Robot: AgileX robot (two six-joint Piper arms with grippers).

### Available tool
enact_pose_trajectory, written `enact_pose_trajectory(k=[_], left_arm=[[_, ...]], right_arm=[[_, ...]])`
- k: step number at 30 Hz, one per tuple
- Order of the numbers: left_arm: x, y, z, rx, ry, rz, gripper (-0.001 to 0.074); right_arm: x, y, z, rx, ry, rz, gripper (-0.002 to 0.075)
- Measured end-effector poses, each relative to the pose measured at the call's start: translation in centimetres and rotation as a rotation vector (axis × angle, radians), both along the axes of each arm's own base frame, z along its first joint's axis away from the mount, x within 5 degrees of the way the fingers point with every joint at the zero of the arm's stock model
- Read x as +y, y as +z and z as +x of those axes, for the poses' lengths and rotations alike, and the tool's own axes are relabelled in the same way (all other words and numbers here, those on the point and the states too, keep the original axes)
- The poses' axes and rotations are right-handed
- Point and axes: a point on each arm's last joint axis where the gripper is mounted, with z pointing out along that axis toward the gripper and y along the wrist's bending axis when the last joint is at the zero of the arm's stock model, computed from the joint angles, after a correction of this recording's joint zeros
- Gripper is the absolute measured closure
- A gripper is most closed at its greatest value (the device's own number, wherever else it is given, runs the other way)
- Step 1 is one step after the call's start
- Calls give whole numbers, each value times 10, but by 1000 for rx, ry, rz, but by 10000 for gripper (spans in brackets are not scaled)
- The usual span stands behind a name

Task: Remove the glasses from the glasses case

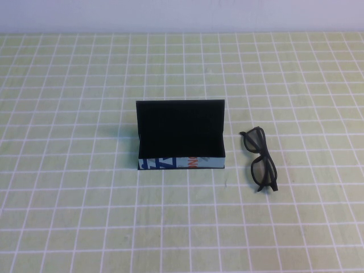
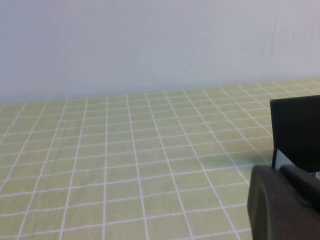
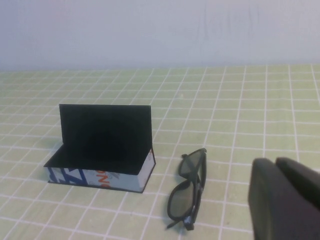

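Glasses [image 1: 261,160], black thick plastic frame with dark squarish lenses, lie on the green gridded tablecloth [image 1: 85,216] just beside the right end of the case, apart from it, arms seemingly folded.

Glasses case [image 1: 181,149], long black box with pale blue lettered front, stands open, lid upright, interior apparently empty. Task looks complete.

Right gripper [image 3: 287,200]: nearer the robot than the case, off to its right, holding nothing; whether parted, cannot tell.

Left gripper [image 2: 285,202]: off the case's left end, holding nothing; opening likewise unclear.

Risks: a low sweep of the right arm could knock the glasses; the left could tip the upright lid shut.
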Motion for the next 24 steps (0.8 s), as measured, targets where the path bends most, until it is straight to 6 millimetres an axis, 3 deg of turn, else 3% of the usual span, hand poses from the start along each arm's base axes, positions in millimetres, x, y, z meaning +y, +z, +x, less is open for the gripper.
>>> enact_pose_trajectory(k=[6,10,16,21,24], left_arm=[[0,0,0,0,0,0,739],[0,0,0,1,-2,-2,739],[0,0,0,1,-2,-2,739],[0,0,0,1,-2,-2,739],[0,0,0,1,-2,-2,739]], right_arm=[[-2,-1,0,-33,-8,-96,743],[-10,-6,2,-70,-111,-133,743],[-23,-38,-1,-104,-285,-114,743],[-24,-64,-9,-140,-307,-82,743],[-25,-68,-12,-160,-309,-78,743]])
